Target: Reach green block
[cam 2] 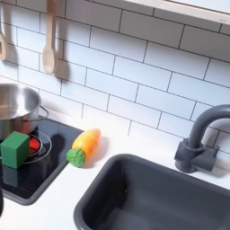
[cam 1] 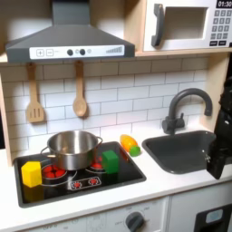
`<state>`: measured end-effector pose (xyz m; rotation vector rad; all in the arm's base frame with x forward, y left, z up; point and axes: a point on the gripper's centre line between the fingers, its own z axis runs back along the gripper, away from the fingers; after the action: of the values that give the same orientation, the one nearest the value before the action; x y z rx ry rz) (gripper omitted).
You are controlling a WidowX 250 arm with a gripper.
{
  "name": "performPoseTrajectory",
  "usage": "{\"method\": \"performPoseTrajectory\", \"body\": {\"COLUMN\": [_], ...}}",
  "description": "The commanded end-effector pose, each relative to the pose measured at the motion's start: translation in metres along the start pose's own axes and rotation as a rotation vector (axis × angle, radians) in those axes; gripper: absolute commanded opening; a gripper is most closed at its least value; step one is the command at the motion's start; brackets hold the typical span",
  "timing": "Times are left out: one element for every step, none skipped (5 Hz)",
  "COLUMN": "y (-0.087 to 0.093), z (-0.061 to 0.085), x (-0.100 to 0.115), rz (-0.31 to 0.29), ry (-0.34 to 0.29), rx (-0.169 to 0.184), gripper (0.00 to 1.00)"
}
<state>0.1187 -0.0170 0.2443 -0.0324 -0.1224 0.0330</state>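
The green block [cam 1: 110, 161] stands on the front right part of the black stovetop [cam 1: 127, 177], just right of the steel pot [cam 1: 72, 148]. In the second exterior view the green block [cam 2: 14, 148] sits at the left edge on a red burner ring, in front of the pot [cam 2: 13, 108]. My gripper [cam 1: 217, 166] hangs at the first exterior view's right edge, over the right side of the sink [cam 1: 179, 152] and far from the block. Its black fingers blur into the arm, so whether they are apart is unclear.
A yellow block [cam 1: 32, 173] rests on the stove's front left. A yellow-orange carrot toy [cam 1: 130, 145] [cam 2: 84, 145] lies between stove and sink. The grey faucet [cam 1: 181, 109] [cam 2: 202, 139] rises behind the sink. Wooden utensils [cam 1: 80, 95] hang on the tiled wall.
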Motion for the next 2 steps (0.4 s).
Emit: {"method": "performPoseTrajectory", "body": {"y": [0.0002, 0.0064], "z": [0.0, -0.0019], "x": [0.0003, 0.005], "rz": [0.0, -0.001], "ry": [-0.002, -0.006], "rx": [0.001, 0.021], "gripper": [1.0, 1.0]}}
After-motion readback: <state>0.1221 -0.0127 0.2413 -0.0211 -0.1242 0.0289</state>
